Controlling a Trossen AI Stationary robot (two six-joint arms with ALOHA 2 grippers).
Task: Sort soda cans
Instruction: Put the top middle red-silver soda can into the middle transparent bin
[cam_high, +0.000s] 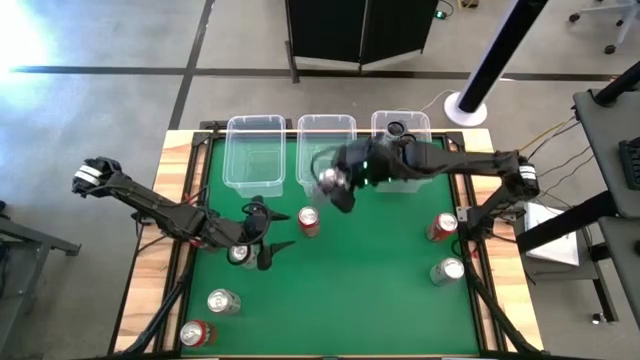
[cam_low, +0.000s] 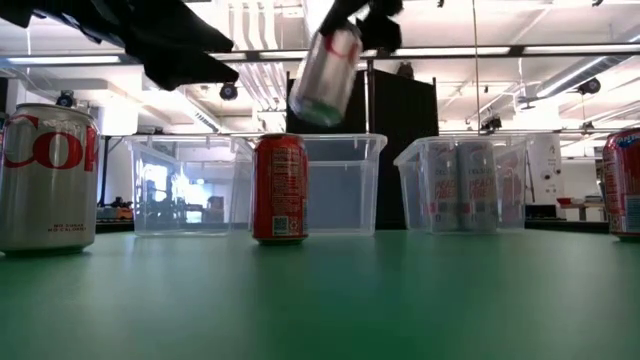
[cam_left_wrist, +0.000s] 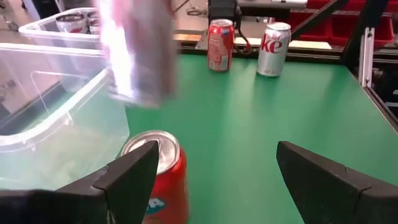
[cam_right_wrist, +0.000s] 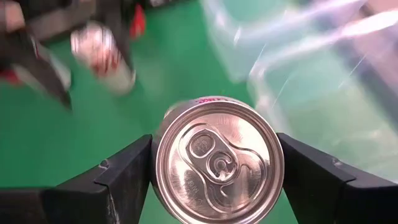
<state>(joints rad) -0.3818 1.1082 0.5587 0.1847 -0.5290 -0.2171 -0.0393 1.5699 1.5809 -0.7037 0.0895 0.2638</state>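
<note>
We see three clear bins in a row at the far edge of the green table (cam_high: 380, 300). Taking the middle bin (cam_high: 326, 150) as landmark: the left bin (cam_high: 255, 150) beside it looks empty; the right bin (cam_high: 402, 135) on its other side holds silver cans (cam_low: 460, 185), at least two, upright. The middle bin itself looks empty.

Right tool (cam_high: 335, 185) is clenched on a silver can (cam_high: 328, 180), gripping it by the sides, held in the air at the front edge of the middle bin, tilted in the low view. Left tool (cam_high: 268, 240) hangs released, fingers spread, just in front and to the left of the middle bin, near a can (cam_high: 240, 254) on the table.

A red can (cam_high: 309, 222) stands upright on the table just in front of the middle bin. Farther toward the right bin's side stand a red can (cam_high: 442, 227) and a silver can (cam_high: 447, 270). Well in front of the left bin, near the table's corner, lie a silver can (cam_high: 222, 301) and a red can (cam_high: 197, 333).
</note>
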